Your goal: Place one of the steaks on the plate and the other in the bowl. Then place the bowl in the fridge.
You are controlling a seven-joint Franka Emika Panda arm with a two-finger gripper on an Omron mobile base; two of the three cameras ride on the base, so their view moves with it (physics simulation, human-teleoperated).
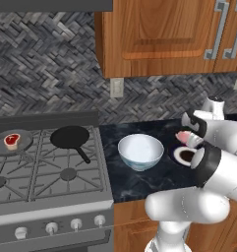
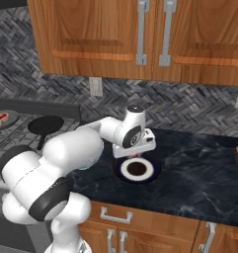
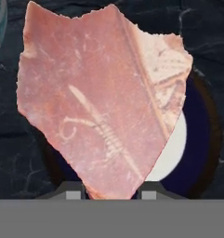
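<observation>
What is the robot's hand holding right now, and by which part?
A steak, pinched at one edge between the fingers of the hand, hanging just above the plate.

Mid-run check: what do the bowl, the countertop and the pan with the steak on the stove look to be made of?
Bowl: glazed ceramic, by its smooth white inside. Countertop: polished dark stone, probably marble, with pale veins. Pan: matte grey metal, no shine; the steak on it is raw red meat.

Premises: domestic kitchen. A gas stove point(image 1: 46, 167) with grates and front knobs stands against a grey herringbone-tile wall point(image 1: 41, 64). Right of the stove runs a dark marble bench point(image 2: 199, 168); wooden cabinets point(image 2: 115, 34) with bar handles hang above, and wooden drawers point(image 2: 140, 225) sit below.
</observation>
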